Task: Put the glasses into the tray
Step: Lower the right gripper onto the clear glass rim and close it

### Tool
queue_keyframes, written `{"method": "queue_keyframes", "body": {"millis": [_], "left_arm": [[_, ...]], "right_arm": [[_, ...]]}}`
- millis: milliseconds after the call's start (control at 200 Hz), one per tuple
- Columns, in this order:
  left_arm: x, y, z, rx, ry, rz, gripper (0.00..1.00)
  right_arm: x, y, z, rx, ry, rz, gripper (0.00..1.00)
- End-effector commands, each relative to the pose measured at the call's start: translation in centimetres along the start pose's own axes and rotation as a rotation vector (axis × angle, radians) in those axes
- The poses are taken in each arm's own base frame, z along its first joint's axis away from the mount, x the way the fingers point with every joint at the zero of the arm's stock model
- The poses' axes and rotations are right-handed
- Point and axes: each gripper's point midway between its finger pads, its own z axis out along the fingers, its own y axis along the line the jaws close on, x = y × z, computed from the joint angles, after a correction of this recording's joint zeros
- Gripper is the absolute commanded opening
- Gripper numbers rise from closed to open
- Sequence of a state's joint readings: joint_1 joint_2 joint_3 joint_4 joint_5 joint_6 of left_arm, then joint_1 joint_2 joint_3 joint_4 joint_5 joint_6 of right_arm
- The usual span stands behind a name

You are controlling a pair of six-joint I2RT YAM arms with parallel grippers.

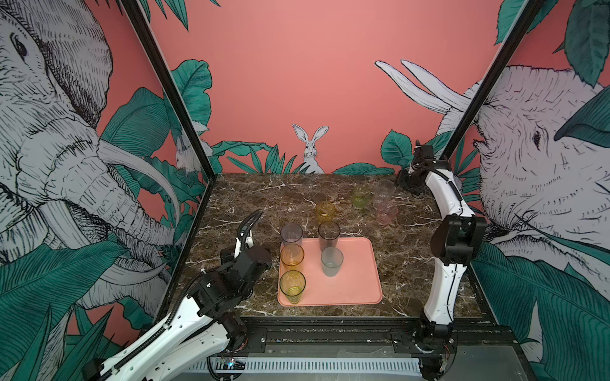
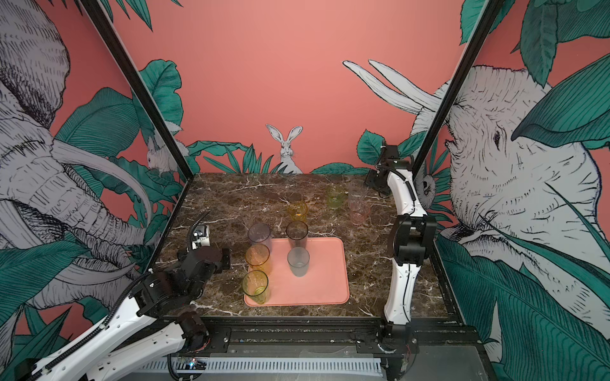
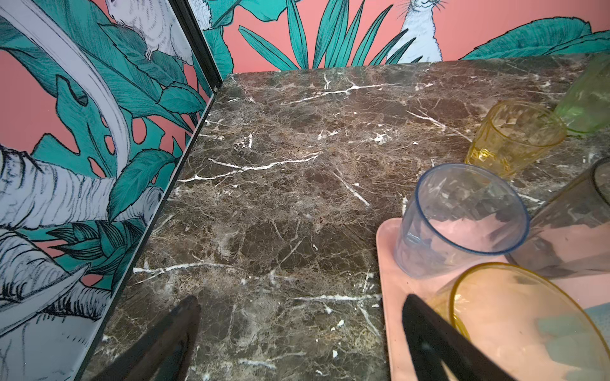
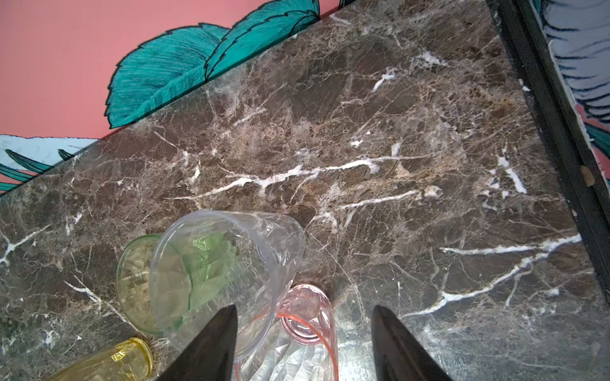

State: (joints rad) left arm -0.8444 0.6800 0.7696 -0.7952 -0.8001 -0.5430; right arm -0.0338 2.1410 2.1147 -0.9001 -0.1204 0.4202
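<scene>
A staged robot test cell, not a lived-in room.

We see a marble-look tabletop (image 1: 264, 198) boxed in by printed wall panels (image 1: 297, 66) of elephants, leaves and a rabbit (image 1: 310, 148). The panels meet at black frame posts (image 1: 166, 82). Ahead of the left gripper (image 3: 302, 300) there are stone pattern, wallpaper and, to the right, a tray with cups. Behind it, the white left arm (image 1: 185, 326) and right arm (image 1: 442, 290) stand on a black rail (image 1: 330, 336) above a slotted cable duct (image 1: 313, 364).
</scene>
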Motion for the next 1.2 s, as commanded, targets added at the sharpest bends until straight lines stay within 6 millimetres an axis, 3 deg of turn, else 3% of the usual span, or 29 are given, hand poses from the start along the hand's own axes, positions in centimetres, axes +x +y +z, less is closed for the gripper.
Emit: {"method": "queue_keyframes", "body": {"millis": [0, 665, 1195], "left_arm": [[-0.4, 0.3, -0.2, -0.006, -0.001, -0.026, 0.96], [-0.1, 0.0, -0.1, 0.001, 0.009, -0.03, 0.96], [-0.1, -0.5, 0.1, 0.011, 0.014, -0.04, 0.96]], "right_arm": [[-0.5, 0.4, 0.1, -0.02, -0.005, 0.011, 0.63], [0.5, 0.4, 2.6, -0.037, 0.047, 0.011, 0.44], [0.6, 0.7, 3.7, -0.051, 0.066, 0.026, 0.37]]}}
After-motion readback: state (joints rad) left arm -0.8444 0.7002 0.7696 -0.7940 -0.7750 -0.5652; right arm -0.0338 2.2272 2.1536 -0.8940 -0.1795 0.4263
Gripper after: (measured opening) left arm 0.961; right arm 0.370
